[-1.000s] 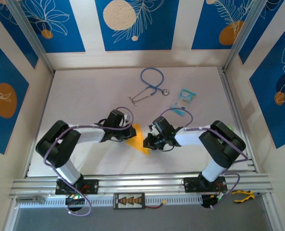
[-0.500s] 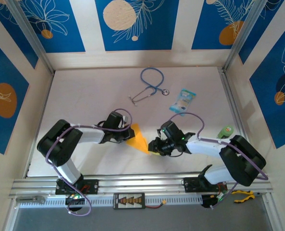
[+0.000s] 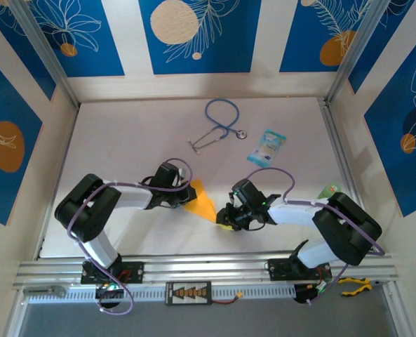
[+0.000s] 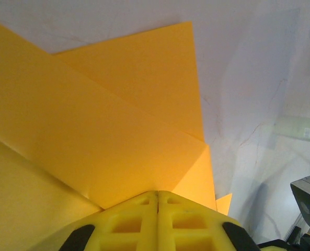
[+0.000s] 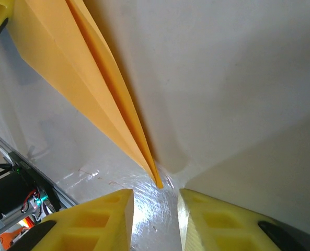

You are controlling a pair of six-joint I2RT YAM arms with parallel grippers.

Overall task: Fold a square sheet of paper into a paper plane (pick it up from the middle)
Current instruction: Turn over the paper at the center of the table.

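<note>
— Left jaws?
— Pressed together, clamped on the wide end of the paper plane (image 3: 203,203), between both arms near the front of the table (image 3: 123,147).
— Right jaws?
— Apart, low over the table, just short of the pointed tip.

two robot arms, the left arm (image 3: 123,198) and the right arm (image 3: 299,209), carrying two grippers in all: one left gripper (image 3: 190,196) and one right gripper (image 3: 224,220). one paper plane (image 3: 203,203), orange-yellow, counted as a single folded piece. one stethoscope (image 3: 220,125). one light-blue packet (image 3: 269,146). one small green thing (image 3: 329,190), half hidden by the right arm, possibly a bottle. one pair of yellow-handled pliers (image 3: 353,283).
</note>
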